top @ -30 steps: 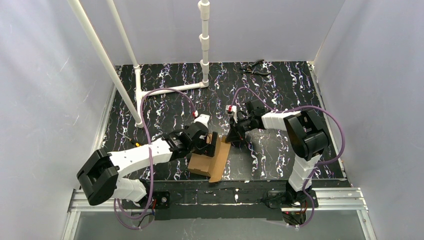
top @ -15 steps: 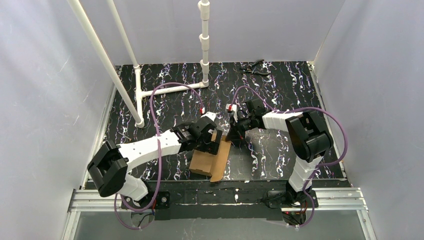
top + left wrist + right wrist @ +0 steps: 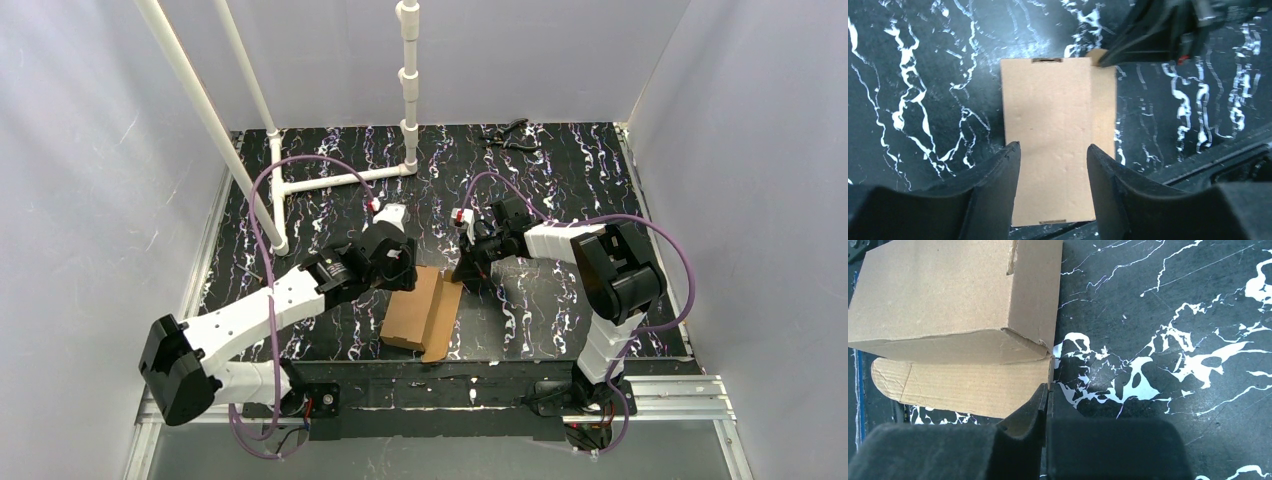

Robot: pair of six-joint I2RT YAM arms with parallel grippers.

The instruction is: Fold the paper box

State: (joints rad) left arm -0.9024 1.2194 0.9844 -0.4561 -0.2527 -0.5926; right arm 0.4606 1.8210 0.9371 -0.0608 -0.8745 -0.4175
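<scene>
Left wrist view: paper box (image 3: 1048,135), light, stiff cardboard, flat by table's (image 3: 923,75) near edge. Left gripper (image 3: 1053,147) agape, empty, above. Right gripper (image 3: 1046,392) closed, seemingly pinching side flap (image 3: 973,382); hold flap edges.

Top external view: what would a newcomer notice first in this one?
The brown paper box stands out against the black marbled table, lying near the front edge between the two arms with one flap spread flat on its right. The left gripper hovers open directly above it. The right gripper is pinched shut on the flap's far corner.
</scene>
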